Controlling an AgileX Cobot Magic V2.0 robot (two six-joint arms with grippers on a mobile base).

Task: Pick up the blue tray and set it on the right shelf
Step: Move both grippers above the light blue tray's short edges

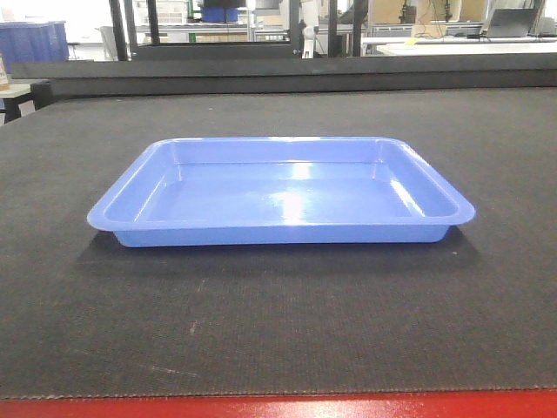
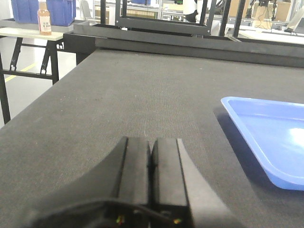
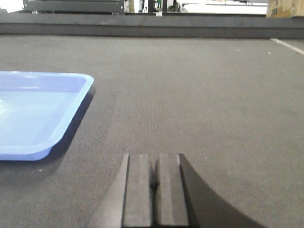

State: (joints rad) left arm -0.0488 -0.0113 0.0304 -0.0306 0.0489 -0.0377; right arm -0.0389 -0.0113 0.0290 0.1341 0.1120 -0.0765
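The blue tray [image 1: 280, 192] lies flat and empty on the dark mat of the table, near the middle of the front view. Its left end [image 2: 268, 137] shows at the right of the left wrist view, its right end [image 3: 38, 114] at the left of the right wrist view. My left gripper [image 2: 151, 142] is shut with nothing in it, low over the mat to the tray's left. To the tray's right, my right gripper [image 3: 154, 159] is shut and empty too. Neither gripper shows in the front view. The right shelf is out of view.
The mat [image 1: 278, 331] ends at a red front edge [image 1: 278, 407]. A raised black ledge [image 1: 287, 74] runs along the table's back. A side table [image 2: 33, 33] with a bottle [image 2: 44, 18] and dark blue bins [image 2: 61, 11] stands at the far left.
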